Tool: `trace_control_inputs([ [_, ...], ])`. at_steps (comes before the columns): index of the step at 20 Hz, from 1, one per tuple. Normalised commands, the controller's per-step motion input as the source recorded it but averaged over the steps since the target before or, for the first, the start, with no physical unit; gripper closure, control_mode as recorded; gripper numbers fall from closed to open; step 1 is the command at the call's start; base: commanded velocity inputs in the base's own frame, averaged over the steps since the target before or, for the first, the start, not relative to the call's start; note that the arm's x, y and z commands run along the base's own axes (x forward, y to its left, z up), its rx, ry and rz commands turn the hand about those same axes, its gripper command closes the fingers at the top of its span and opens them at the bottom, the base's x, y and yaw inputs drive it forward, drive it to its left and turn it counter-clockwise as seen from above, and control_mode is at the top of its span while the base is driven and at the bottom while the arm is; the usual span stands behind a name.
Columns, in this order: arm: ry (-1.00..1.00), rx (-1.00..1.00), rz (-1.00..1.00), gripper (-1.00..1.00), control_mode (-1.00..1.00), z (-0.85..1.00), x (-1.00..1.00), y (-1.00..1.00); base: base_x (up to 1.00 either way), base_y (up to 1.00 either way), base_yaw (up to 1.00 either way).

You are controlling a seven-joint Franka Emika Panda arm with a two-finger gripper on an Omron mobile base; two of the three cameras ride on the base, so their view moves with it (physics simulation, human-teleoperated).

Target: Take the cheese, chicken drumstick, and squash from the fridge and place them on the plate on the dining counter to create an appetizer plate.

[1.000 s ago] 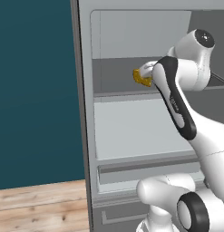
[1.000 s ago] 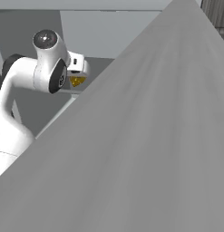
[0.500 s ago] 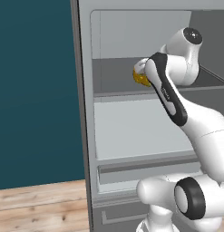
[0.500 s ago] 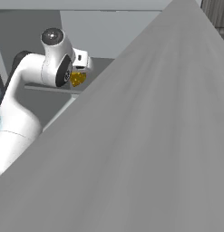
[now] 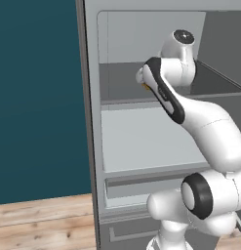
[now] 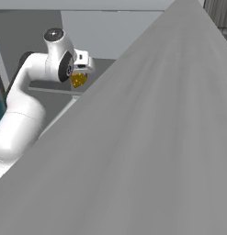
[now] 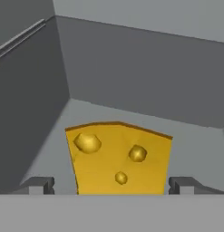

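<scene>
Fridge [image 5: 141, 146] stands open, tall and grey, with pale grey inner walls. Left of it is a flat dark teal wall [image 5: 39, 97]; below that, a strip of light wood plank floor [image 5: 44, 219]. In the right base view a broad plain grey panel [image 6: 156, 151] slants across most of the picture; what it belongs to cannot be told.

White arm reaches up into the upper fridge compartment. Gripper [image 7: 111, 185] is level with the upper shelf [image 7: 195, 140]. Fingers [image 7: 38, 185] stand wide apart, one at each lower corner of the hand view, gripping nothing.

Cheese [image 7: 120, 156]: a bright yellow wedge with darker holes, sitting on the shelf directly between the fingers. Its two sides lie just inside the fingertips, with a clear gap visible at the left one but none at the right. Its far edge points away from the hand, toward the back wall.

Shelf surface is smooth grey, bare beyond the cheese as far as the back wall. A side wall rises past the finger seen at the left of the hand view, meeting the back wall in a corner.

From the left base view, a sliver of cheese [image 5: 146, 87] shows beside the arm. From the right base view, cheese [image 6: 78, 80] sits just under the hand.

Below the upper shelf, a pale lower shelf [image 5: 146, 141], then a drawer front [image 5: 141, 183].
</scene>
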Motion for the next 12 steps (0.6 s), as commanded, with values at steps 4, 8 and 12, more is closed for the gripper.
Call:
trace_control_inputs([
  [4, 0.10, -0.09, 0.00, -1.00, -1.00, -0.14, 0.40, 0.09, 0.00, 0.00, 0.00],
  [8, 0.17, -0.10, 0.00, -1.00, -1.00, -0.24, 0.12, 0.00, 0.00, 0.00, 0.00],
  [12, 0.23, -0.10, 0.00, -1.00, -1.00, -0.56, -0.12, -0.17, 0.00, 0.00, 0.00],
])
